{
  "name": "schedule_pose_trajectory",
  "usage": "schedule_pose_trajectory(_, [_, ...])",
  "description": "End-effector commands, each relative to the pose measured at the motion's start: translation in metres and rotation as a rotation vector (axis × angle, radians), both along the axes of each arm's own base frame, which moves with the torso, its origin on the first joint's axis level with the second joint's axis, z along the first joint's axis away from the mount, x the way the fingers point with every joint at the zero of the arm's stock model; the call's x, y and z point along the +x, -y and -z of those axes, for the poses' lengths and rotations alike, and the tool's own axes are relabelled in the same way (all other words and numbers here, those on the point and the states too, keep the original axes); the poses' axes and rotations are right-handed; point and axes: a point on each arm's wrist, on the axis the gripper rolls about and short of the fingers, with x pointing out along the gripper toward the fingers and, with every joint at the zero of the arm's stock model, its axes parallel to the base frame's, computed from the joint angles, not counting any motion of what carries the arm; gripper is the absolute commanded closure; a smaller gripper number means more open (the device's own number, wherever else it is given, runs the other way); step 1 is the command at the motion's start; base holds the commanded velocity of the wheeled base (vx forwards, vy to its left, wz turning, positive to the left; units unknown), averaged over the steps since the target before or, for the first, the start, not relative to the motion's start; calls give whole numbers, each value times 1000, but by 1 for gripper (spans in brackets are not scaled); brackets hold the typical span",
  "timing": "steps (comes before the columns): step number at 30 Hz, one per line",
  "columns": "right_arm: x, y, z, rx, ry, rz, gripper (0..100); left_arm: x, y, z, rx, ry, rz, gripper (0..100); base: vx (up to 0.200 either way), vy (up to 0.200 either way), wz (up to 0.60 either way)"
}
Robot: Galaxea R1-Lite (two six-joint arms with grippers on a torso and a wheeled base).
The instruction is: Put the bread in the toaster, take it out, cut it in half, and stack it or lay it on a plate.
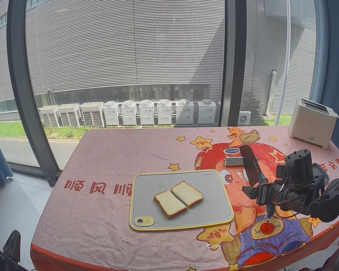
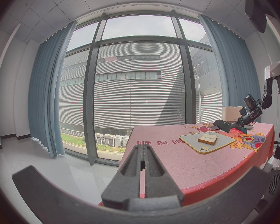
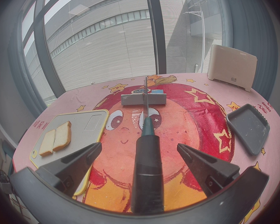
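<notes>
Cut complete: bread point(image 1: 178, 203) lies in two halves on the cutting board point(image 1: 214, 211). I judge plating remains. Right gripper point(image 3: 138, 147) stands wide astride the knife point(image 3: 147, 171); left gripper point(image 2: 143, 167) is closed and empty.

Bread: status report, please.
Left gripper shut, beside the table. Right gripper open, astride the knife handle. Bread cut in two on the cutting board, not yet plated. Nothing blocks it.
</notes>
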Motion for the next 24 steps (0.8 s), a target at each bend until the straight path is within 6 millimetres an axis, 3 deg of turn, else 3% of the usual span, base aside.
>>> schedule_pose_trajectory(1, [0, 0, 0, 2, 2, 0, 0, 0, 0, 5, -1, -1, -1, 100, 0, 0, 0])
schedule_pose_trajectory(24, [-1, 2, -3, 4, 11, 7, 0, 0, 0, 5, -1, -1, -1, 100, 0, 0, 0])
